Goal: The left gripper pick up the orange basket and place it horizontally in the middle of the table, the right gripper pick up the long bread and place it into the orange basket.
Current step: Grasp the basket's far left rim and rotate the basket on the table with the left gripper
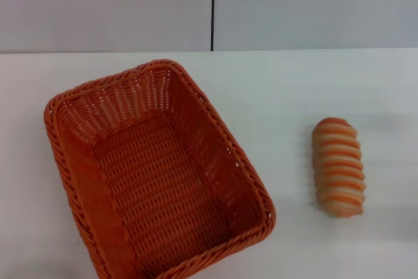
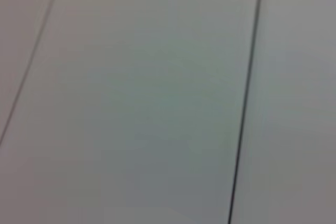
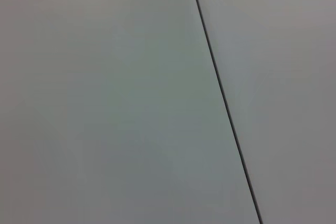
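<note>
Head view: the orange basket [image 1: 157,174] sits at seven o'clock on the table [image 1: 281,89], skewed, its near corner cut off. The long bread [image 1: 338,166] lies at four o'clock, well apart, bare table between. No fingers in view, so their state can't be told. Both wrist views: only grey wall [image 2: 147,98] panels with dark seams.

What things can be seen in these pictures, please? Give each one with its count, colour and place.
Rectangular orange woven wicker basket: one, orange, on the robot's left half of the table, set at a slant, nothing inside.
Long ridged striped bread: one, orange-tan and cream, on the robot's right side of the table, apart from the basket.
Flat white table: one, white, under both things.
Grey wall panels: grey, behind the table, with a dark vertical seam; both wrist views show only such panels.
Left gripper and right gripper: neither is in view.
</note>
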You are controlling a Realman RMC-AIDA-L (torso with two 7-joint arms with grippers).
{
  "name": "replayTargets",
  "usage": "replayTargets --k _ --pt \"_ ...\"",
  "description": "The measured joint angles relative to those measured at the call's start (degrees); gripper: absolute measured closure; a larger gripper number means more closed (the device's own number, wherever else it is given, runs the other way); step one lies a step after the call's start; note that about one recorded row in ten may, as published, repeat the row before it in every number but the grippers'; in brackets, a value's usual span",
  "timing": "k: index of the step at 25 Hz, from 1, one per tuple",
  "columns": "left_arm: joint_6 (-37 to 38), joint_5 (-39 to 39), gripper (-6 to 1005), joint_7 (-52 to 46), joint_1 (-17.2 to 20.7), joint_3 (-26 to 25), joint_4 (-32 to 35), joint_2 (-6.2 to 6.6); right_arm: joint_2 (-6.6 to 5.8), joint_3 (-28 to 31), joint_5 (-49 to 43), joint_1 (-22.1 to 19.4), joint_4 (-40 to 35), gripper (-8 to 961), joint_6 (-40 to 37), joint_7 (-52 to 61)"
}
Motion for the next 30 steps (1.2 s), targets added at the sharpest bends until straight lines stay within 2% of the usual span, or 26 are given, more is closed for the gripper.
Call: replayTargets --k 9,16,18,19,20,23,28,29,30 --pt "1.85 0.31 153 -1.85 0.54 -0.14 1.91 0.00 -0.01 -0.04 0.00 -0.63 -0.16 255 -0.48 1.72" --pt "2.44 0.57 154 -6.57 -0.51 1.98 9.80 0.30 -0.20 0.06 0.00 -0.61 -0.66 255 -1.80 2.32" --pt "1.61 0.59 154 -10.76 -1.35 1.91 14.14 0.37 -0.21 0.01 0.00 -0.54 -0.88 255 -1.81 2.33" --pt "0.79 0.67 154 -17.11 -2.19 2.09 20.13 0.40 -0.24 -0.04 0.00 -0.38 -1.29 255 -1.80 2.35" --pt "0.79 0.67 154 -17.11 -2.19 2.09 20.13 0.40 -0.24 -0.04 0.00 -0.38 -1.29 255 -1.80 2.35" --pt "-0.25 0.75 155 -26.89 -3.28 2.94 29.32 0.23 -0.25 -0.05 0.00 -0.13 -1.44 255 -1.76 2.55" --pt "-1.40 1.90 155 -46.39 -5.24 10.11 48.99 -0.05 -0.28 -0.04 0.02 -0.08 -2.07 255 -1.85 3.61" --pt "-1.48 2.68 156 -54.78 -5.92 13.28 56.57 -0.11 -0.29 -0.04 0.02 -0.06 -2.43 255 -1.83 5.24" --pt "-1.48 2.68 156 -54.78 -5.92 13.28 56.57 -0.11 -0.29 -0.04 0.02 -0.06 -2.43 255 -1.83 5.24"
